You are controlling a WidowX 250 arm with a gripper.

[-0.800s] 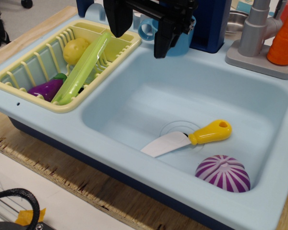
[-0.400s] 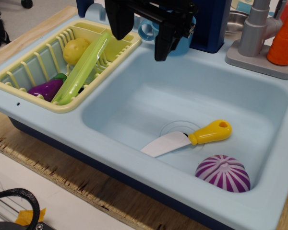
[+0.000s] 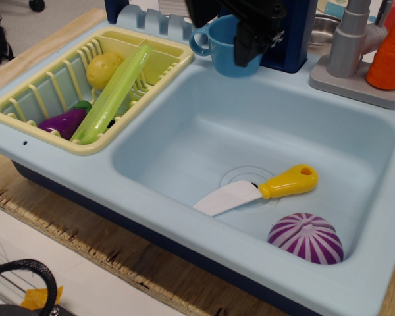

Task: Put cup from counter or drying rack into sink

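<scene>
The blue cup (image 3: 227, 45) sits on the counter (image 3: 66, 164) at the sink's (image 3: 204, 131) back edge, just right of the drying rack (image 3: 26, 118). The black gripper (image 3: 240, 23) hangs right over it, and its claw's spread can't be told. A yellow-handled knife (image 3: 260, 189) and striped purple dome (image 3: 306, 238) lie in the basin.

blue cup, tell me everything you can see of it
The cup is small, medium blue and looks like plastic, with tapered sides and a round loop handle pointing left. It stands upright on the counter at the back edge of the sink. The dark gripper overlaps its right side; whether they touch is unclear.
</scene>
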